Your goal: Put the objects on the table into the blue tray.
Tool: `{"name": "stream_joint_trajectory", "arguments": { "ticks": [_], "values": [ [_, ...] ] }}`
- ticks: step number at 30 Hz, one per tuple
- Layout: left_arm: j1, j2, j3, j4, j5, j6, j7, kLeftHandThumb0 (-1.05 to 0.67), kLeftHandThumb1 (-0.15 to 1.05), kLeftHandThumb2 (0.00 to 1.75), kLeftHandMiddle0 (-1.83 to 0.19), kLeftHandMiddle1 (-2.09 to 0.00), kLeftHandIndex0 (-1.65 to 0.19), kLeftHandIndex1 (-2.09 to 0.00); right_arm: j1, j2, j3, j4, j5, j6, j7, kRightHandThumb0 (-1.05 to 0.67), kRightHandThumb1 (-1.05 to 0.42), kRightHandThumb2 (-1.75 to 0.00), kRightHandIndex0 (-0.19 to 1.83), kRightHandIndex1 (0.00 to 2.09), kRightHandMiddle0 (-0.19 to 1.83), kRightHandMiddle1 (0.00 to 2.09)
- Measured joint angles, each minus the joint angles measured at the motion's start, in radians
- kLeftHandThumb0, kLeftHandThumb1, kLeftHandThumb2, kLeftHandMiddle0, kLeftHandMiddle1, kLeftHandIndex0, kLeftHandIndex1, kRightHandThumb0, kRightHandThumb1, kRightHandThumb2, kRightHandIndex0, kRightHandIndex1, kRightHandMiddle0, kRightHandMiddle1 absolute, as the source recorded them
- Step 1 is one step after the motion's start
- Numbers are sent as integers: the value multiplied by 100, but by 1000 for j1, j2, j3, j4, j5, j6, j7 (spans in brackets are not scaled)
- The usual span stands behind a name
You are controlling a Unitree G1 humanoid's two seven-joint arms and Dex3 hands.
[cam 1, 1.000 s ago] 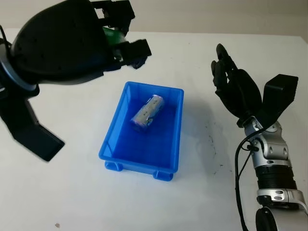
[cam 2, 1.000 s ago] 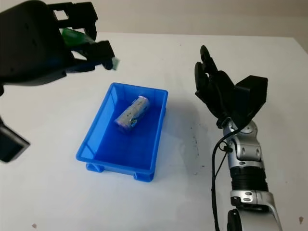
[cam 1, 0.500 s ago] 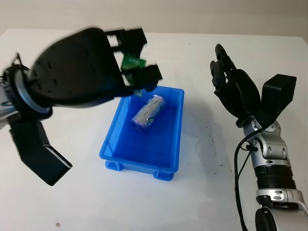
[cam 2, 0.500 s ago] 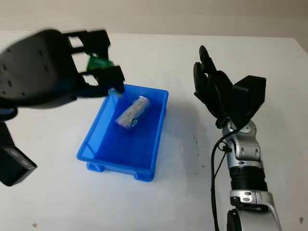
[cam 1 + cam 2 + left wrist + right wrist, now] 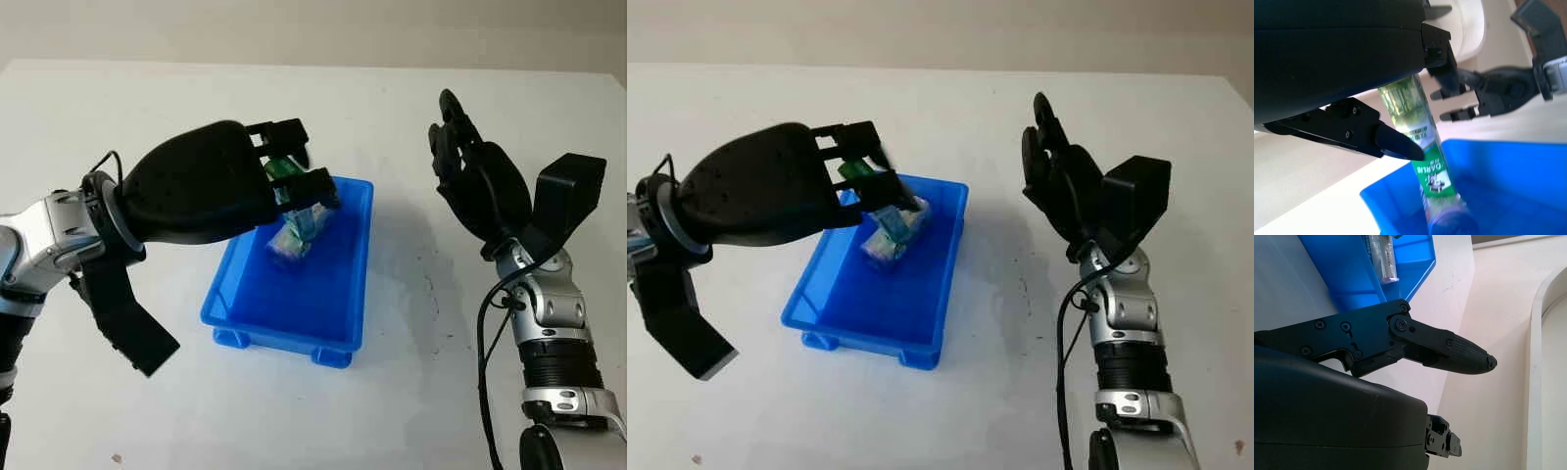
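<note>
Blue tray (image 5: 345, 294) sits at the middle of a white table (image 5: 147, 411). The left hand (image 5: 289, 186) hangs over the tray's far left corner, its fingers clamped on a green tube (image 5: 1418, 127). The tube points down into the tray, with its lower end just above, or perhaps touching, a silvery cylinder (image 5: 884, 247) that already lies on the tray floor near the far end.

The right hand (image 5: 470, 176) is held level to the right of the tray, well apart from it, open and holding nothing.

Progress looks late: one object is in the tray and the tube is over it but not yet let go. No other loose objects are visible on the table around the tray.

Room to move seems good. The near half of the tray floor is bare, so the tube could land there without stacking. The tray's left wall is close under the left hand, so lifting straight up appears safest. Table edges lie far from both hands.
</note>
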Motion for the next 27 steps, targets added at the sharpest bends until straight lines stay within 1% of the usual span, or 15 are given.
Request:
{"name": "stream_joint_trajectory", "arguments": {
  "ticks": [2, 4, 6, 8, 10, 14, 16, 18, 20, 22, 25, 27],
  "values": [
    [1, 18, 1, -28, -24, 39, -83, -80, 104, 34, 19, -1, 19, -1, 0, 0, 0, 0, 0, 0, -1, -68, -105, -72, -19, 0, -19, 0],
    [1, 32, 6, -55, -42, 72, -142, -84, 105, 44, 19, 0, 19, 0, 0, 0, 0, 0, -1, 0, -2, -68, -105, -71, -19, 0, -19, 0],
    [2, 33, 8, -67, -61, 91, -173, -86, 105, 53, 19, 0, 19, 0, 0, 0, 0, 0, 0, 0, -3, -68, -105, -71, -19, 0, -19, 0],
    [3, 32, 8, -81, -109, 125, -221, -87, 105, 56, 19, 0, 19, 0, 0, 0, 0, 1, 0, 0, -3, -69, -105, -71, -19, 0, -19, 0],
    [3, 32, 10, -89, -157, 161, -264, -88, 105, 55, 19, 0, 19, 0, 0, 0, 0, 3, 0, 0, -3, -68, -105, -71, -19, 0, -19, 0],
    [3, 26, 23, -109, -220, 221, -307, -90, 105, 56, 19, 0, 19, 0, 0, 0, 0, 5, 0, 0, 0, -68, -105, -71, -19, 0, -19, 0],
    [2, 24, 30, -117, -261, 256, -333, -91, 105, 54, 19, 0, 19, 0, 0, 0, 0, 7, 0, -1, 1, -68, -105, -71, -19, 0, -19, 0],
    [0, 17, 41, -130, -321, 313, -374, -91, 105, 50, 19, 0, 19, 0, 0, 0, 0, 7, 0, -1, 1, -67, -105, -71, -19, 0, -19, 0],
    [-10, 6, 52, -149, -401, 388, -422, -90, 105, 46, 19, 0, 19, 0, 0, 0, 0, 7, 0, -1, 2, -67, -105, -72, -19, 0, -19, 0],
    [-25, -13, 66, -176, -503, 491, -478, -90, 105, 43, 19, 0, 19, 0, 0, 0, 0, 8, 0, -5, 4, -67, -105, -71, -19, 0, -19, 0],
    [-46, -43, 98, -222, -718, 721, -572, -90, 105, 45, 19, 0, 19, 0, 0, 0, 0, 10, -1, -9, 7, -68, -105, -70, -19, 0, -19, 0],
    [-66, -61, 125, -248, -827, 877, -597, -94, 105, 50, 19, 0, 19, 0, -1, 1, 0, 13, -1, -10, 7, -68, -105, -70, -19, 0, -19, 0]
  ]
}}
